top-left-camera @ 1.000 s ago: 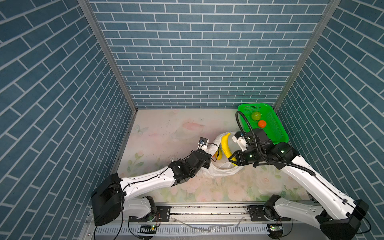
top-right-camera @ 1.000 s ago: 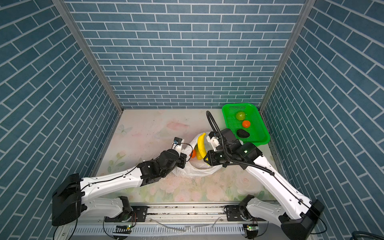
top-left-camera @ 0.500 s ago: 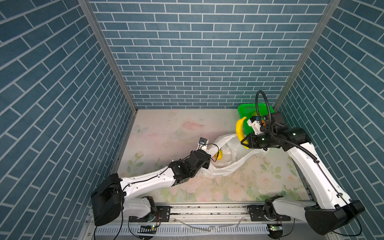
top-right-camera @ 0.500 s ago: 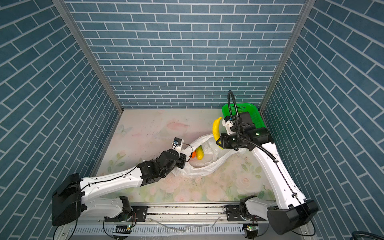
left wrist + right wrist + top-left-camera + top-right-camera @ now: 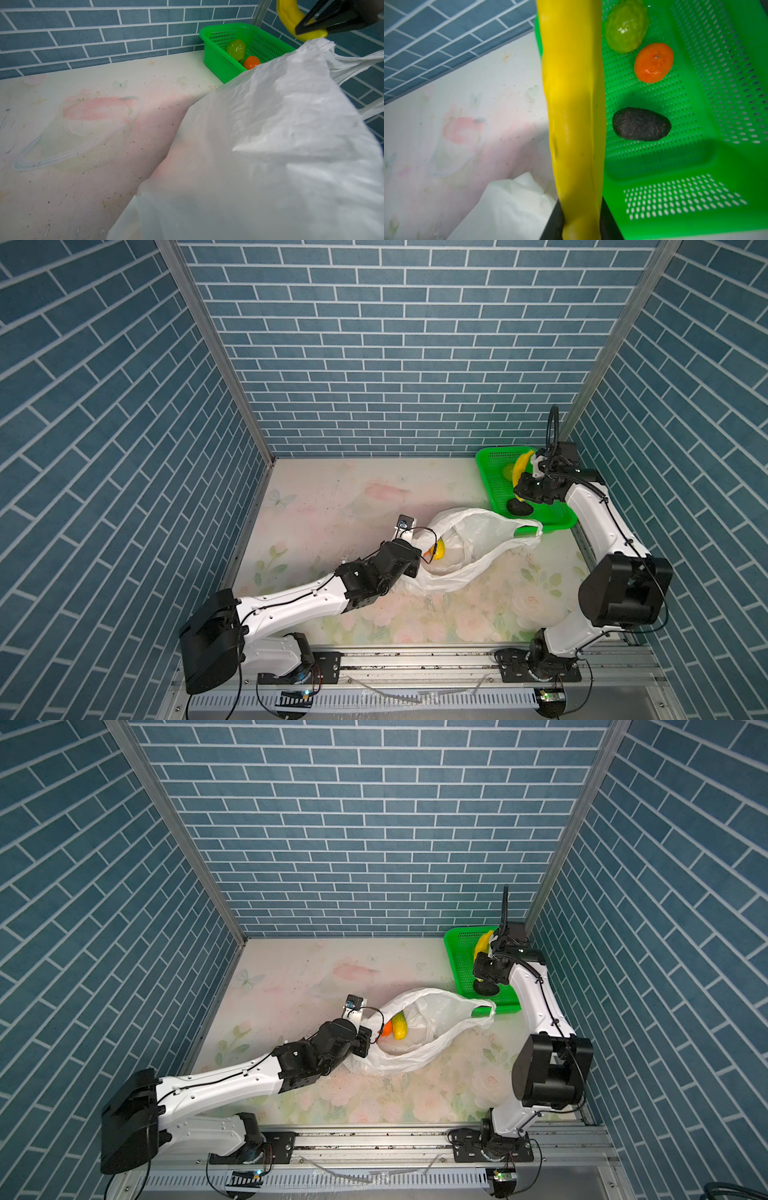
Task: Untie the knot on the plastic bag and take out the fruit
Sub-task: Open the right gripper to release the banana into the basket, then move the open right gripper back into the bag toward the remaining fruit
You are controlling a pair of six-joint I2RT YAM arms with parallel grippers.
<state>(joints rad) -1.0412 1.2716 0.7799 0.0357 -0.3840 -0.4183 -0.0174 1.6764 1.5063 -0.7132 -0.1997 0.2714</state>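
The white plastic bag (image 5: 469, 547) (image 5: 432, 1036) lies open mid-table, one handle loop (image 5: 528, 528) reaching toward the basket. No knot shows. An orange (image 5: 386, 1028) and a yellow-green mango (image 5: 400, 1025) lie inside the bag's mouth. My left gripper (image 5: 415, 562) sits at the bag's left rim and is shut on the plastic, which covers much of the left wrist view (image 5: 270, 145) and hides the jaws. My right gripper (image 5: 580, 220) (image 5: 524, 485) is shut on a yellow banana (image 5: 573, 104) (image 5: 521, 466), held above the left wall of the basket.
The green perforated basket (image 5: 494, 485) (image 5: 695, 145) stands at the back right corner. It holds a green fruit (image 5: 626, 27), an orange (image 5: 653, 62) and a dark avocado (image 5: 641, 124). Brick walls close in on three sides.
My right gripper has lifted the banana out of the bag and carried it back and right to above the basket. The left arm has stayed put on the bag.
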